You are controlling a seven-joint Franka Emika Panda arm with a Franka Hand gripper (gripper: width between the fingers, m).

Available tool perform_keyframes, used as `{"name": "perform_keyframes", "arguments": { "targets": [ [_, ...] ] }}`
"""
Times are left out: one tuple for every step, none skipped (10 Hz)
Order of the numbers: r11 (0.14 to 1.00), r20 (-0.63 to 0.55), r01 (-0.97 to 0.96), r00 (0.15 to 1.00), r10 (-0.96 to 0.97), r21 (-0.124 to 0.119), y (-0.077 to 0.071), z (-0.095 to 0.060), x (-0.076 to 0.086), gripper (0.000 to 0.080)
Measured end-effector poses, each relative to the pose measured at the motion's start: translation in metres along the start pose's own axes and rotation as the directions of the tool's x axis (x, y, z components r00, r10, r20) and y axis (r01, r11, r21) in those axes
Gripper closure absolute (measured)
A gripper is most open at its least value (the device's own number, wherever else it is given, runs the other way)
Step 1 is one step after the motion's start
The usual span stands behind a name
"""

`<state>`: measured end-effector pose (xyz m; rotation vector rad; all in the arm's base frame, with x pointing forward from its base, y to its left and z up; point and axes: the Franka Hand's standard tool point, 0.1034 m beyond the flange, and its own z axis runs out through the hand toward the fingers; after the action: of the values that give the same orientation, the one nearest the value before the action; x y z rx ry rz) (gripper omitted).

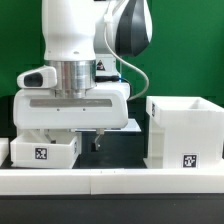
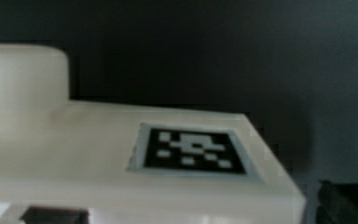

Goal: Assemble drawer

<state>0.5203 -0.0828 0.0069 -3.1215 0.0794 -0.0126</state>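
Against a green backdrop, above a black tabletop (image 1: 125, 140), the white Franka arm's two-finger gripper (image 1: 88, 132) hangs low over a small shallow white plastic tray (image 1: 45, 150). The tray sits well to the exterior view's left of the large white cube-like hollow shell (image 1: 185, 128), whose opening seems to face upward. One dark finger (image 1: 98, 140) shows just on the shell side of the tray; the jaws are spread, not pressing on the tray. The tray lies directly beneath the tool, its long axis seemingly running toward the shell, so the coming move likely turns on carrying it that way. A long low white border rail (image 1: 110, 182) runs in front of both. In the wrist view the tray's white surface fills roughly the lower half of the frame, with its black-and-white square tag (image 2: 197, 150) close up; a blurred white rounded form beside it is unidentifiable. No brand or readable writing appears; the shell bears a similar patterned square (image 1: 190, 160).
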Motion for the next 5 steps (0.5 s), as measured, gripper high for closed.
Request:
{"name": "perform_keyframes", "arguments": {
  "targets": [
    [1.000, 0.002, 0.001, 1.000, -0.001, 0.000, -0.0002, 0.0014, -0.0005, 0.0150],
    [1.000, 0.002, 0.000, 1.000, 0.000, 0.000, -0.0001, 0.0015, -0.0002, 0.0153],
    [1.000, 0.002, 0.000, 1.000, 0.000, 0.000, -0.0005, 0.0016, -0.0002, 0.0302],
    [1.000, 0.002, 0.000, 1.000, 0.000, 0.000, -0.0004, 0.0016, -0.0002, 0.0302],
    [1.000, 0.002, 0.000, 1.000, 0.000, 0.000, -0.0005, 0.0016, -0.0002, 0.0484]
  ]
}}
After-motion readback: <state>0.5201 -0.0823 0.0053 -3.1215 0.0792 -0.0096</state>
